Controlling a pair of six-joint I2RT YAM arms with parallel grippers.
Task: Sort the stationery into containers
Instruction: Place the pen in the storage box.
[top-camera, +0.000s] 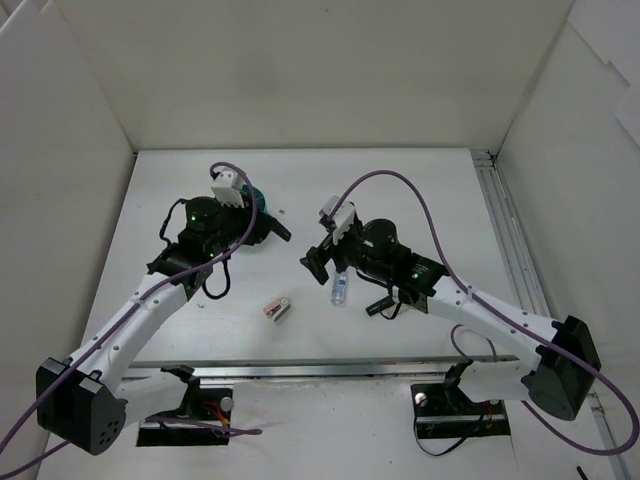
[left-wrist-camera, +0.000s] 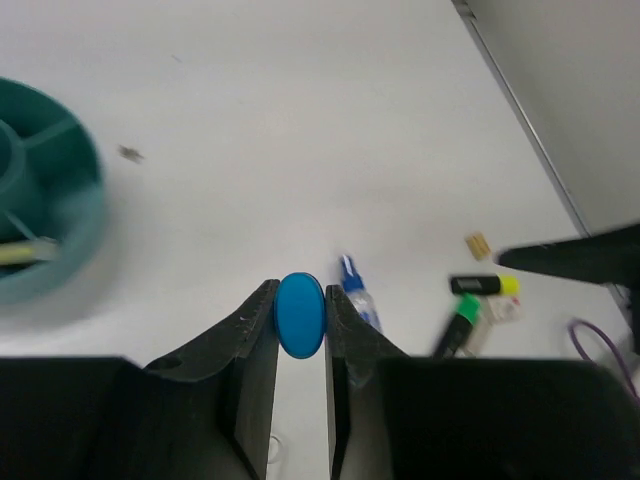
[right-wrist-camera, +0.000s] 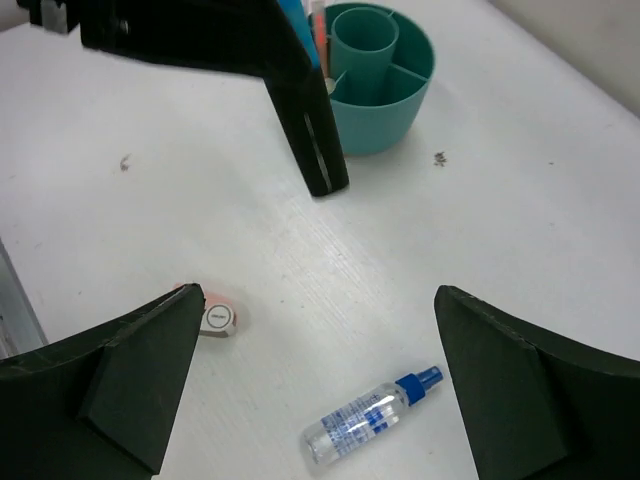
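Pinching a blue piece (left-wrist-camera: 300, 318), oval seen end-on, the left gripper (left-wrist-camera: 300, 300) has the teal tub (left-wrist-camera: 72, 232) at its 9 o'clock, apart. The right gripper (right-wrist-camera: 320, 335) is spread wide, and the clear blue-capped bottle (right-wrist-camera: 365, 422) lies flat at its 6 o'clock. A pink-white eraser (right-wrist-camera: 212, 318) lies at 8 o'clock. At 12 o'clock the left finger (right-wrist-camera: 310, 120) stands before the tub.

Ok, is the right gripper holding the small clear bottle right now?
No, the bottle lies flat on the table well below the wide-open fingers of the right gripper, touching neither.
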